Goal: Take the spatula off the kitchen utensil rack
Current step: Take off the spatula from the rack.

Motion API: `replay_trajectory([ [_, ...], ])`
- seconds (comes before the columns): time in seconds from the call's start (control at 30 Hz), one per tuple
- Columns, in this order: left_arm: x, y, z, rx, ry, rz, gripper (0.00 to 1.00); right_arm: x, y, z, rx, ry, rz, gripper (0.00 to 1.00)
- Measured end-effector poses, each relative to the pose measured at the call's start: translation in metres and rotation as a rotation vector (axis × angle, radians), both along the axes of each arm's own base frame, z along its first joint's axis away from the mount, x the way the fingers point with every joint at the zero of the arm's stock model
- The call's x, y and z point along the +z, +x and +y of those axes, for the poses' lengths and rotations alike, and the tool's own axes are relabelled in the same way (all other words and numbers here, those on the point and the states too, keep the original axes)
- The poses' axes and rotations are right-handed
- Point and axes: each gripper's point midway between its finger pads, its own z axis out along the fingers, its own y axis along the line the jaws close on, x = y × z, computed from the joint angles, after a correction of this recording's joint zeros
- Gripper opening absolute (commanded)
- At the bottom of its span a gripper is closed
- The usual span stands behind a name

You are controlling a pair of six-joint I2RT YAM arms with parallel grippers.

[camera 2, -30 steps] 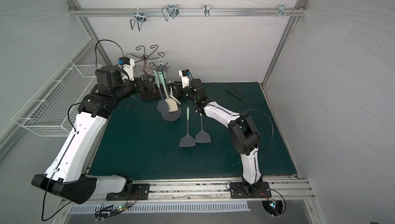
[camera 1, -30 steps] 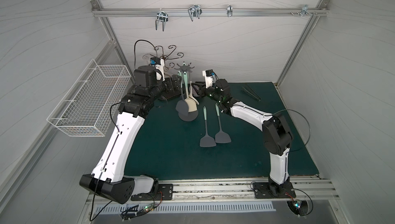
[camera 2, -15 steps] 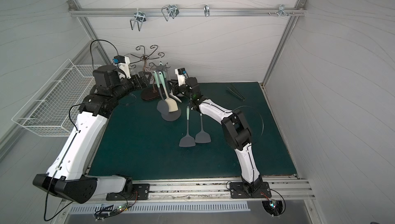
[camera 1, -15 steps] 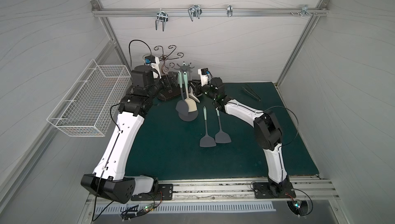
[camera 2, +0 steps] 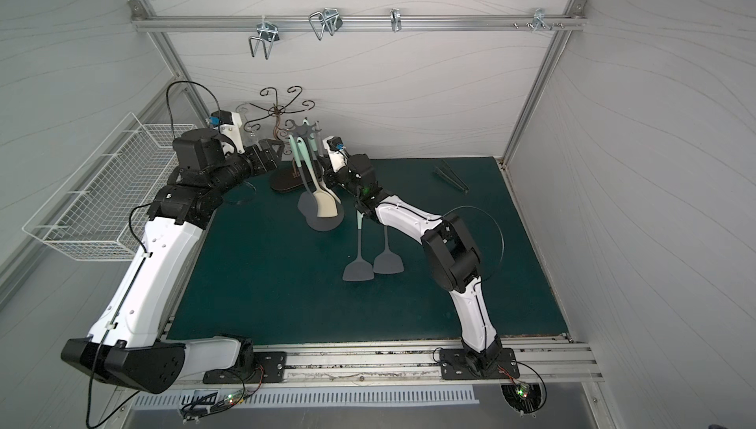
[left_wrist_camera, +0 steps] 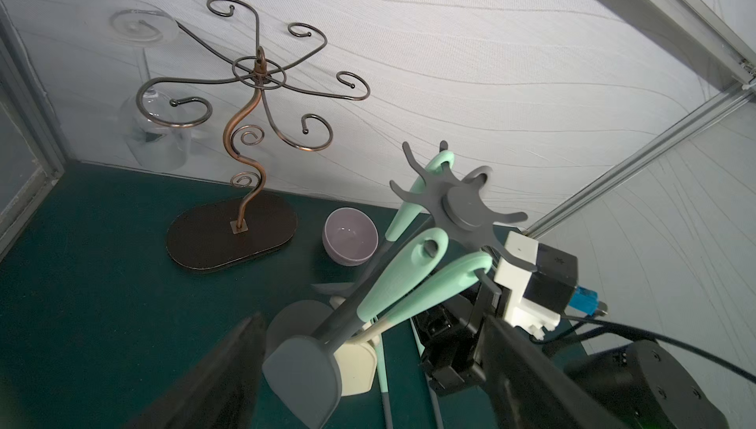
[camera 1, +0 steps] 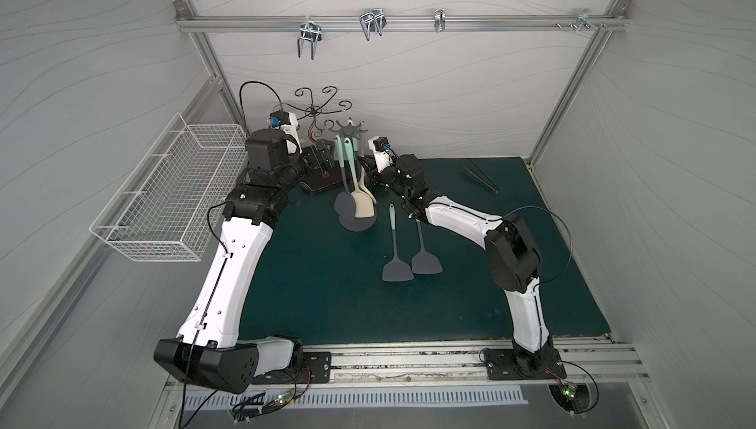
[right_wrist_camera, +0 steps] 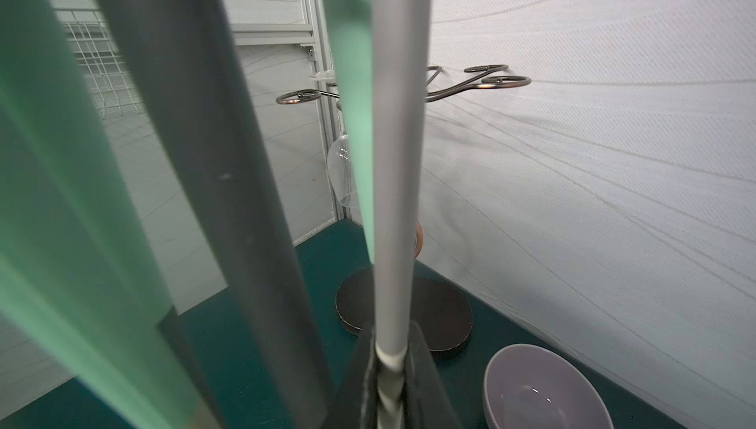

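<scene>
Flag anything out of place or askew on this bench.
Nothing looks spilled or damaged. Off the kitchen utensil rack, one loose spatula and a second loose spatula lie flat side by side on the green mat; dark tongs sit alone near a far corner.

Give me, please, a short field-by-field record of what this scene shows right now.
kitchen utensil rack: stands at the back of the mat, utensils hanging from its prongs
right claw: shut on the grey-handled utensil, whose loop sits on a prong
left claw: open, empty, facing the hanging utensils
grey turners: two, flat on the mat, side by side
also near: curly wire stand, purple bowl
</scene>
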Motion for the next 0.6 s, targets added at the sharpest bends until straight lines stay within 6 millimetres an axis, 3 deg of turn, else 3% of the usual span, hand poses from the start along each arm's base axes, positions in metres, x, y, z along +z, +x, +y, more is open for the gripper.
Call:
replay_trajectory([
  [0.6,-0.004,0.01,-0.004,-0.03,-0.028,0.034,0.86,0.001,0.002,-0.014,-0.106,-0.172,-0.08,0.0],
])
